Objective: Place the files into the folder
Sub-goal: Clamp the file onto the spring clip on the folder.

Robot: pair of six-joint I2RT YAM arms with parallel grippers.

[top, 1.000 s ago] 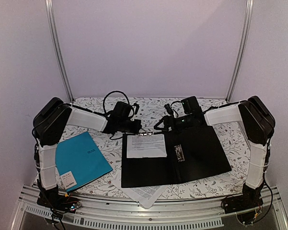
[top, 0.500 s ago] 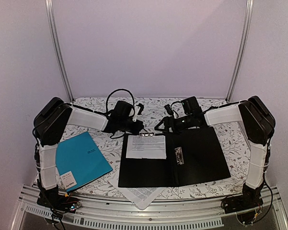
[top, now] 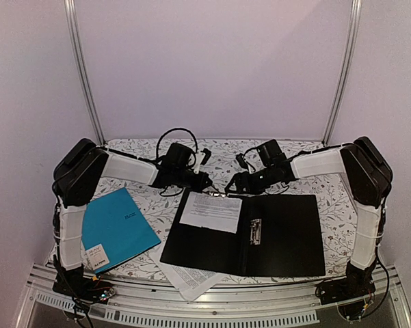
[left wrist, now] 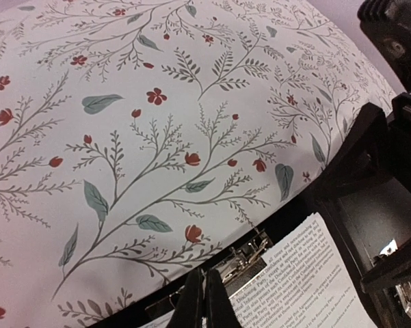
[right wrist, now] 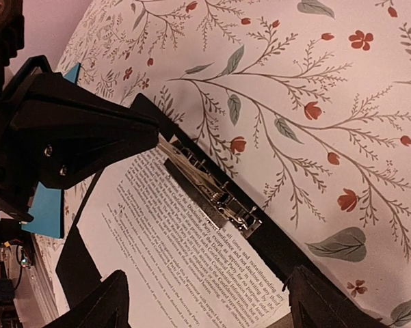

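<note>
The black folder [top: 287, 236] lies open on the flowered cloth. One printed file sheet [top: 210, 210] rests on its left half under the silver clip [top: 215, 194]. Another sheet [top: 181, 277] sticks out from beneath the folder at the near edge. My left gripper [top: 206, 184] is shut, its tips [left wrist: 204, 294] at the folder's far edge just left of the clip [left wrist: 249, 254]. My right gripper [top: 234, 186] is open, and its fingers straddle the top of the sheet [right wrist: 184, 253] near the clip [right wrist: 212, 195] without touching it.
A teal-blue folder [top: 116, 229] lies at the near left by the left arm's base. A second metal clip [top: 255, 230] sits along the black folder's spine. The two wrists hang close together over the folder's far edge, cables looping behind them.
The black folder has swung round: its right half has come nearer the front edge and its near-left corner has gone left. Both grippers stayed at its far edge, and the loose sheet below shifted left.
</note>
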